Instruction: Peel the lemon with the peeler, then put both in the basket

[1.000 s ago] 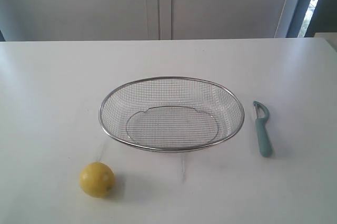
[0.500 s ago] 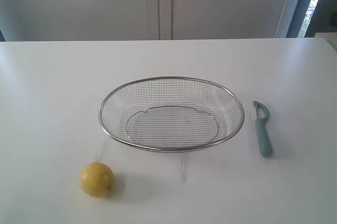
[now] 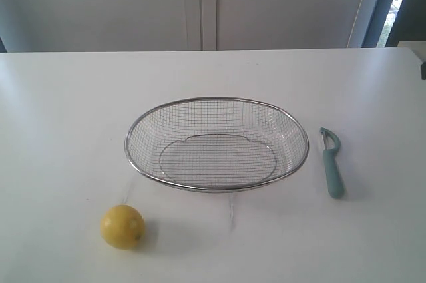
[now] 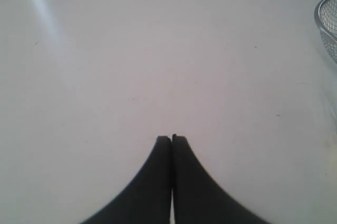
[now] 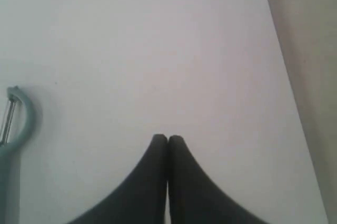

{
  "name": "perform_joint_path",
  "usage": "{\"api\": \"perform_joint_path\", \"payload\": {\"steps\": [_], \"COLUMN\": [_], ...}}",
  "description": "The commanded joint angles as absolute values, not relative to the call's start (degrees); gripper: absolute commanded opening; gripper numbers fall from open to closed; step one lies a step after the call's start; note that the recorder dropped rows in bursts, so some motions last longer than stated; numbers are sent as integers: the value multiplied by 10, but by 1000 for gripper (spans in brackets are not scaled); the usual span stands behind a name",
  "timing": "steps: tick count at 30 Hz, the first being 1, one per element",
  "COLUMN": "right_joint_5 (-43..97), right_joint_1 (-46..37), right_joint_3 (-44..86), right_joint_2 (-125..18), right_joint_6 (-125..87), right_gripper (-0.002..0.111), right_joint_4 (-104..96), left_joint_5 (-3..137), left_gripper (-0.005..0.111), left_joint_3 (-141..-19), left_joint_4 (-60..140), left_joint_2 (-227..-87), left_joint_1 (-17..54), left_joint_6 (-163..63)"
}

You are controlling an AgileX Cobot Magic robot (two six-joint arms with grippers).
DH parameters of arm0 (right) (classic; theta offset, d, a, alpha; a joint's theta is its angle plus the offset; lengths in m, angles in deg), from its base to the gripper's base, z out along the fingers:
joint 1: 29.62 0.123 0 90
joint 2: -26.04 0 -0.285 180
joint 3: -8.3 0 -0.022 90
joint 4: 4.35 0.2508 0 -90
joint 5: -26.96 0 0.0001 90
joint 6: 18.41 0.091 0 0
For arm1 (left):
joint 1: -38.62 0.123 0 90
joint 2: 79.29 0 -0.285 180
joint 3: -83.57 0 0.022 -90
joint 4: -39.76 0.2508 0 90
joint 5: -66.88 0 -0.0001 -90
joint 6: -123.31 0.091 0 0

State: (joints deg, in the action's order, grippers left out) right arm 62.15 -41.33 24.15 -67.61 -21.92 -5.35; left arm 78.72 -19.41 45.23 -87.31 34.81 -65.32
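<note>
On the table [image 3: 60, 96], lemon [image 3: 122, 227] and peeler [image 3: 331, 163] flank the basket [image 3: 126, 144]; left tool [image 4: 171, 138], right tool [image 5: 167, 137] pressed together

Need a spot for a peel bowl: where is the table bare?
The table is bare behind the basket, all along the far edge, and left of the basket, beyond the lemon. The front right, nearer than the peeler, is free too. Tightest: the strip between basket and peeler.

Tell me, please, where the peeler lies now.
In the exterior view the peeler lies on the white table just right of the basket, not touching it, on the right arm's side.
</note>
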Motion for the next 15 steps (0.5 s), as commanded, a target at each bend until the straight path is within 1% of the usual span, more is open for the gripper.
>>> {"api": "perform_joint_path", "payload": {"steps": [1, 10, 15], "right_joint_5": [651, 644, 638], "right_joint_1": [-393, -309, -296], "right_joint_3": [235, 235, 235], "right_joint_2": [-683, -683, -687], "right_joint_6": [-210, -214, -229], "right_gripper": [0, 0, 0], "right_joint_4": [-69, -69, -67], "left_joint_5": [786, 786, 786], "left_gripper": [0, 0, 0], "left_joint_3": [-192, -192, -192], "left_joint_4": [450, 450, 450], "left_joint_2": [-871, -871, -871], "left_joint_1": [350, 350, 350], "left_joint_6": [-657, -657, -657]}}
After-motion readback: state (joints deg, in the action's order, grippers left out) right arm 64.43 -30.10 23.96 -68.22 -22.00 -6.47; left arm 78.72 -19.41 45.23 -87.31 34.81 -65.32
